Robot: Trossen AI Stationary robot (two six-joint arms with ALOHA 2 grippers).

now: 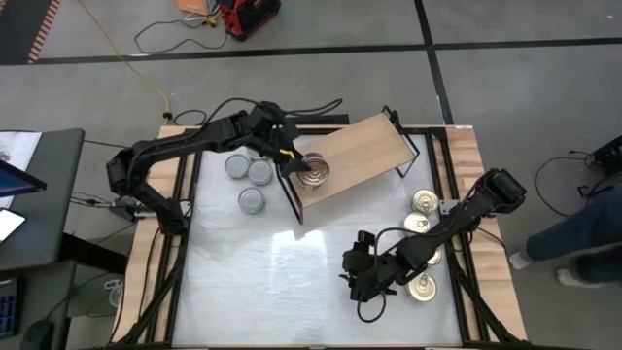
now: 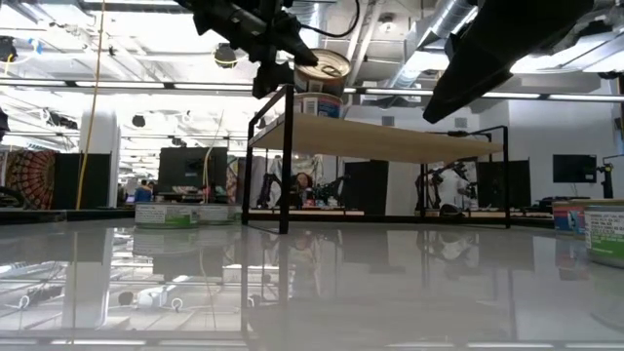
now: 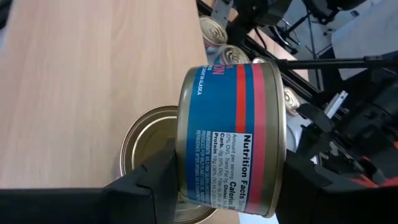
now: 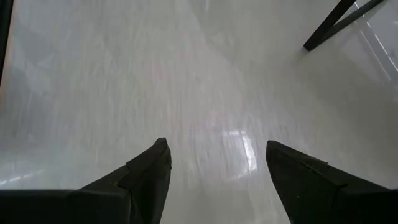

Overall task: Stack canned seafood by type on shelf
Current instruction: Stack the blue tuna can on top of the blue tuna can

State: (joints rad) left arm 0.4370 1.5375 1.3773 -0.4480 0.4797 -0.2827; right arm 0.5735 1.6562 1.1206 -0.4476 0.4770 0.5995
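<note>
The left pincer [image 3: 230,186] clamps a stiff, slick tin [image 3: 233,134] by its sides above the shelf [image 1: 355,156]; the right pincer [image 4: 217,165] gapes empty.

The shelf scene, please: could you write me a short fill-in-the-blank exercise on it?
1. The left gripper holds a tin whose label is mostly ____.
2. That tin is above another tin resting on the ____.
3. The right gripper has its jaws ____, over the white tabletop.

Missing words: blue; shelf; open

overhead, table-level, two close wrist cameras
</note>
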